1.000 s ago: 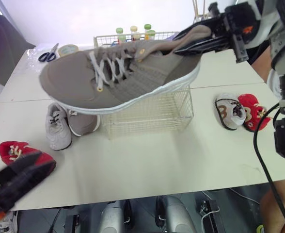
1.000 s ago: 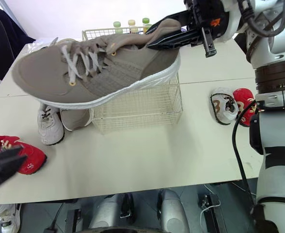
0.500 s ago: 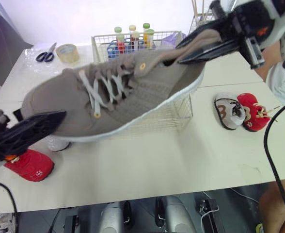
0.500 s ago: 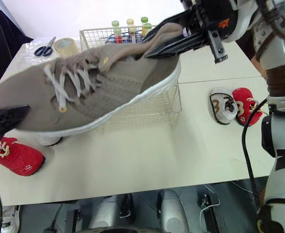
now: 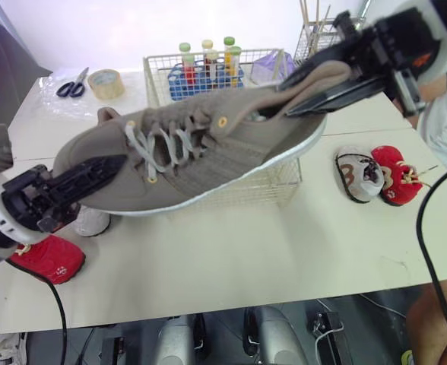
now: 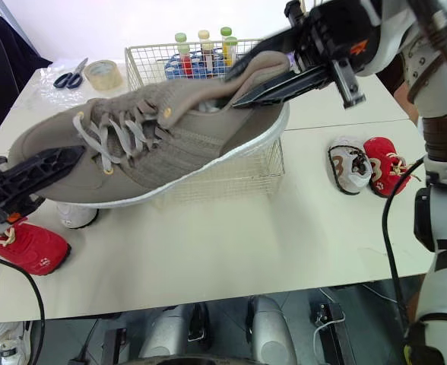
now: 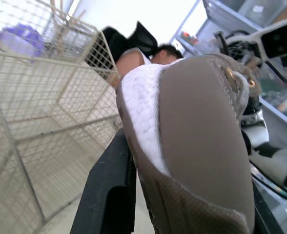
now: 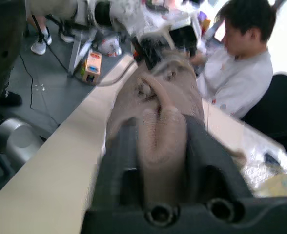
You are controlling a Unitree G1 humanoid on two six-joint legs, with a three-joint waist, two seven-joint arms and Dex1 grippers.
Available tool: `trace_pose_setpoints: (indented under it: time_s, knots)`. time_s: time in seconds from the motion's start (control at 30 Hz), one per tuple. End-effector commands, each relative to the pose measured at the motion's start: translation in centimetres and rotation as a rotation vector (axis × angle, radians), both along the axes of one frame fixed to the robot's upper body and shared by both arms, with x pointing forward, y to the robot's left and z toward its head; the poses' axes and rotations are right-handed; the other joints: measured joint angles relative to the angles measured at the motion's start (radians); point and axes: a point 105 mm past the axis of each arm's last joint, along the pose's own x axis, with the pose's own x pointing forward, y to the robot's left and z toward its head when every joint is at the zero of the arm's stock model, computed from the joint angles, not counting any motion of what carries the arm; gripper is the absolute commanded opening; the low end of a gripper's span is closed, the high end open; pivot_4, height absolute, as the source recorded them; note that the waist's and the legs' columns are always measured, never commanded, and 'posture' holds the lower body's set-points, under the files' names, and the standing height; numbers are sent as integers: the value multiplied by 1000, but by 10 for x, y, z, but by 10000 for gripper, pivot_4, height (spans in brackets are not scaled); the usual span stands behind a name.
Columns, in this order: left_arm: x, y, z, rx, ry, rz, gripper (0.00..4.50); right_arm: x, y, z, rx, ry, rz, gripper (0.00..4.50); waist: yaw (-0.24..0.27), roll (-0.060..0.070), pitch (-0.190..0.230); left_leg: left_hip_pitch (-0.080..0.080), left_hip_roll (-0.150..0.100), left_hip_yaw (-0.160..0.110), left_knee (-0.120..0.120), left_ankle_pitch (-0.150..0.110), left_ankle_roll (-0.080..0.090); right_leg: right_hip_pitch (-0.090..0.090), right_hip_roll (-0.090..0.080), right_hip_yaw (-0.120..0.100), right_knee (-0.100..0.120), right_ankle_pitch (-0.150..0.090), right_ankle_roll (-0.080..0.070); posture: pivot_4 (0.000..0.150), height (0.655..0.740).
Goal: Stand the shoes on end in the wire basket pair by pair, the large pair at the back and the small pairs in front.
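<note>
A large taupe shoe (image 5: 208, 148) with white laces hangs level in the air over the front wire basket (image 5: 277, 179). My right gripper (image 5: 303, 90) is shut on its heel collar, one finger above the tab and one below. My left gripper (image 5: 94, 176) is shut on the toe; in the left wrist view the toe (image 7: 202, 146) sits between the black fingers (image 7: 109, 195). A small white shoe (image 5: 93, 222) lies partly hidden under the big one. One small red shoe (image 5: 52, 260) lies at the near left. A white-and-brown shoe (image 5: 360, 175) and a red one (image 5: 397, 176) lie at the right.
At the table's back, a second wire basket (image 5: 156, 72) holds several bottles (image 5: 208, 61). Scissors (image 5: 71, 87) and a tape roll (image 5: 106, 82) lie at the back left. A person (image 8: 241, 63) sits beyond the right side of the table.
My left gripper rose from the table's near left corner to the shoe's toe and closed on it. The shoe swung forward and its toe dropped slightly.
</note>
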Motion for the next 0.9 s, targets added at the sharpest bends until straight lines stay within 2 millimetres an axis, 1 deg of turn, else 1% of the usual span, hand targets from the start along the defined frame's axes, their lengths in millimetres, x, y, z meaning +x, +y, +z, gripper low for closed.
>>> trace_pose_setpoints:
  time_s: [0.03, 0.1, 0.13, 0.2, 0.27, 0.3, 0.33, 0.37, 0.4, 0.47, 0.53, 0.6, 0.63, 0.9]
  knots:
    - [-10, -6, 21, -107, -127, -26, 13204, 20, -17, 35, 217, 31, -193, 31698, 2, 0, 0, 0, 0, 0, 0, 0, 0, 0, 0, 0, 0, 0, 0, 1500, 7400]
    - [-9, -3, 22, -185, -147, 16, 13204, 32, -37, 48, 386, 113, -290, 41397, 6, -1, -1, 0, 0, 0, 0, 0, 0, 1, 0, 0, 0, 0, 0, 1500, 7400]
    - [-9, -1, 23, -219, -153, 35, 13204, 35, -46, 52, 455, 172, -314, 41397, 13, -2, -1, 0, 0, 0, 0, 0, 0, 1, 0, 0, 0, 0, 0, 1500, 7400]
    - [-8, 2, 25, -304, -173, 78, 13204, 40, -69, 49, 612, 359, -330, 41397, 28, -6, -3, 0, 0, 0, 1, 0, 0, 1, -1, 0, 0, 0, 0, 1500, 7400]
    - [-8, 4, 28, -387, -190, 109, 13204, 44, -88, 34, 728, 572, -311, 41397, 34, -8, -5, 0, -1, -3, 1, 0, 0, 3, -1, -1, -2, 0, 0, 1500, 7400]
    - [-7, 5, 29, -425, -195, 118, 13204, 44, -89, 22, 761, 668, -289, 41397, 36, -9, -5, 0, -1, -3, 2, 0, 1, 5, -1, -1, -2, 0, 0, 1500, 7400]
    - [-6, 4, 30, -469, -199, 118, 13204, 45, -80, 7, 776, 761, -268, 41397, 37, -9, -5, 1, -1, -4, 2, 0, 1, 6, -2, -1, -2, 1, 0, 1500, 7400]
    - [-4, 3, 31, -498, -201, 118, 13204, 43, -69, -5, 774, 824, -246, 41397, 38, -9, -5, 2, -1, -4, 2, 0, 1, 7, -2, -1, -2, 1, 0, 1500, 7400]
    - [-2, 2, 31, -524, -204, 116, 13204, 39, -59, -13, 764, 871, -227, 41397, 35, -8, -5, 5, -1, -4, 2, 0, 1, 10, -2, -1, -1, 1, 0, 1500, 7400]
    - [2, -2, 33, -556, -211, 113, 13204, 33, -45, -21, 757, 914, -209, 41397, 27, -6, -4, 7, 0, -5, 1, 1, 0, 10, -1, -1, 1, 1, 0, 1500, 7400]
    - [8, -5, 35, -590, -219, 108, 13204, 30, -36, -23, 780, 963, -180, 41397, 28, -5, -3, 7, 0, -5, 1, 2, -1, 10, 0, -1, 2, 1, 0, 1500, 7400]
    - [16, -12, 35, -624, -217, 82, 13204, 24, -13, -27, 776, 1003, -131, 41397, 28, -7, -5, 7, 0, -6, 1, 2, -2, 10, 3, -1, 2, 1, 0, 1500, 7400]
    - [20, -15, 35, -630, -214, 74, 13204, 22, -6, -28, 775, 1010, -120, 41397, 28, -8, -5, 7, 0, -7, 1, 2, -2, 11, 4, -1, 2, 1, 0, 1500, 7400]
    - [32, -26, 37, -636, -213, 66, 13204, 10, 19, -26, 759, 1014, -76, 41397, 28, -8, -5, 6, -1, -7, 1, 1, 0, 11, 4, -1, -1, 2, 2, 1500, 7400]
